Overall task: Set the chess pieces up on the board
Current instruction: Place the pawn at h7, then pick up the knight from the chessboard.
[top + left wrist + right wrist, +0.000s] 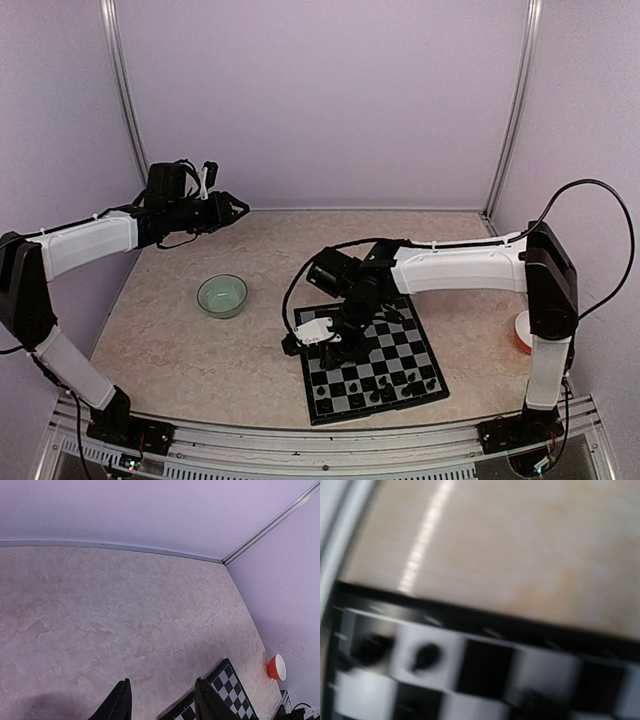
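Observation:
The board, black and light grey checks, lies on the table in front of the right arm. Its far corner shows in the left wrist view. Several tiny black chess pieces stand along its near rows. The right wrist view is blurred: it shows the board's edge and a piece on a light square, but no fingers. My right gripper hangs low over the board's far left part; its jaws are hidden. My left gripper is raised at the back left, open and empty.
A pale green bowl sits on the table left of the board. An orange bowl stands by the right wall, also in the left wrist view. Purple walls close in the back and both sides.

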### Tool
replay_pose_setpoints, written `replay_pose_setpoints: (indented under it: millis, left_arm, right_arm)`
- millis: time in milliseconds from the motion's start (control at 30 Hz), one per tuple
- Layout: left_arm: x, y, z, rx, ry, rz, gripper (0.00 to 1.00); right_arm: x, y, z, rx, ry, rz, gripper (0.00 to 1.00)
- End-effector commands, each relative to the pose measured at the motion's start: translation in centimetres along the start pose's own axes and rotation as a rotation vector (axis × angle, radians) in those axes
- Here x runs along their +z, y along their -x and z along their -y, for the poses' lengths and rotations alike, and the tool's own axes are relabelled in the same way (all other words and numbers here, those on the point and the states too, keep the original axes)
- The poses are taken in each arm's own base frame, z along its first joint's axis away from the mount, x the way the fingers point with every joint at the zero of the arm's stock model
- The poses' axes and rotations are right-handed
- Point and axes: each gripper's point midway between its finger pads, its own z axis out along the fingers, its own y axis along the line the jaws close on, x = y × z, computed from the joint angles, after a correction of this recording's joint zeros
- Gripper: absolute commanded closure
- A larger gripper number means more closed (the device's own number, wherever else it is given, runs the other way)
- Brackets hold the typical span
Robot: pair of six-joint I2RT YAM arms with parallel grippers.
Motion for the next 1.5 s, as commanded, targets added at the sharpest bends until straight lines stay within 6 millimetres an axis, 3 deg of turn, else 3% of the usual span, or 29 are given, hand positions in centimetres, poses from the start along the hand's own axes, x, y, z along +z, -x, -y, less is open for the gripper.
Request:
replay_pose_setpoints:
  millis: [0, 200, 633, 833, 1133, 1467]
  left_arm:
    - [0.2, 0.8, 0.2, -0.004, -0.019, 0.013, 0.56]
    - [0.3, 0.7, 0.2, -0.004, -0.018, 0.009, 0.56]
    - [0.3, 0.7, 0.2, -0.003, -0.021, 0.005, 0.56]
    - [0.4, 0.7, 0.2, -0.004, -0.02, 0.004, 0.56]
    - [0.5, 0.5, 0.1, -0.006, -0.018, -0.002, 0.56]
    - [0.6, 0.5, 0.0, -0.005, -0.018, -0.003, 0.56]
  right_arm:
    - [-2.1, -0.2, 3.7, 0.048, -0.112, 0.018, 0.71]
    - [-1.9, -0.3, 5.6, 0.122, -0.101, 0.068, 0.71]
    - [1.6, -1.6, 4.9, 0.187, 0.027, 0.036, 0.7]
    - [2.0, -2.3, 5.0, 0.212, 0.034, 0.025, 0.72]
    - [2.1, -2.7, 4.1, 0.261, 0.118, 0.056, 0.87]
    - [0.8, -2.7, 4.6, 0.344, 0.168, 0.154, 0.95]
